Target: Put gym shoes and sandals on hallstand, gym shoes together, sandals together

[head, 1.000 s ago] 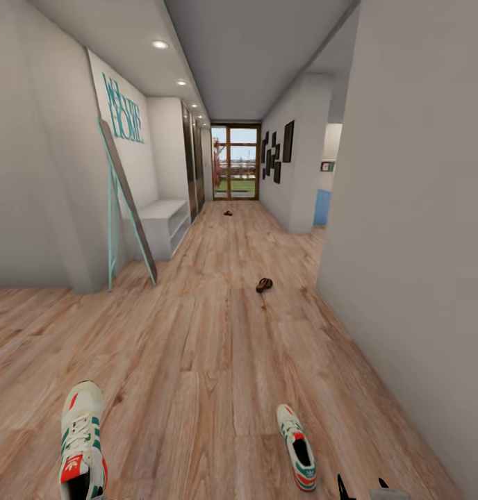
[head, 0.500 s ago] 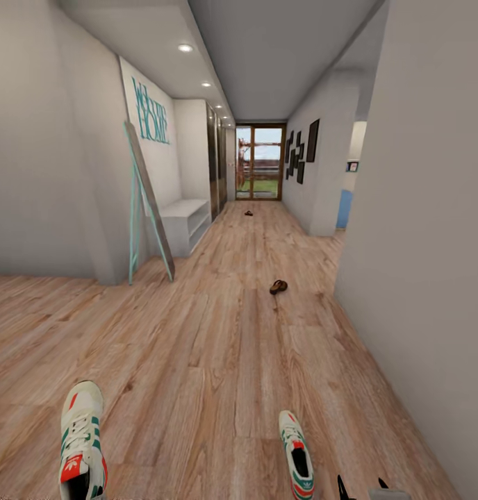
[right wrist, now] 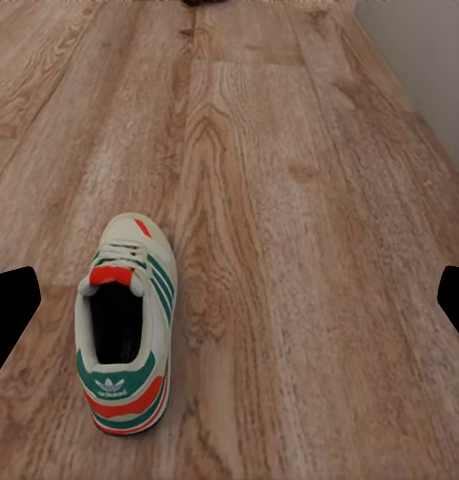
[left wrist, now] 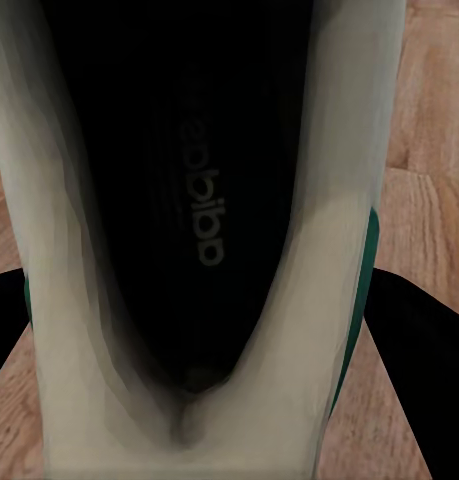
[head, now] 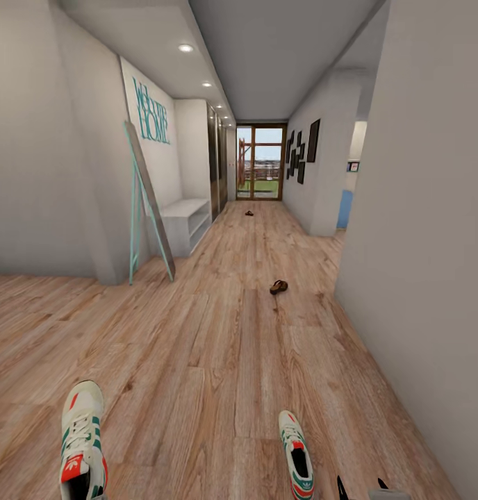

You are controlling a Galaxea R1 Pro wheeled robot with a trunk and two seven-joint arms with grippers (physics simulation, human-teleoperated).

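Corridor seen from the head camera. Two sneakers are in view: one held up off the wood floor [head: 218, 347] at the near left [head: 80, 441], toe pointing down the corridor, and one on the floor at the near right [head: 297, 462], well apart from the first. Two sandals lie farther along the floor: one mid-corridor [head: 278, 286] and one far off near the glass door [head: 249, 213]. The white shoe rack [head: 183, 222] stands against the left wall, beside a leaning mirror [head: 150, 201]. The left gripper [left wrist: 204, 300] has its dark fingers [left wrist: 419, 350] on either side of the left sneaker's heel; they grasp it. The right gripper [right wrist: 229, 310] is spread wide, held above the right sneaker.
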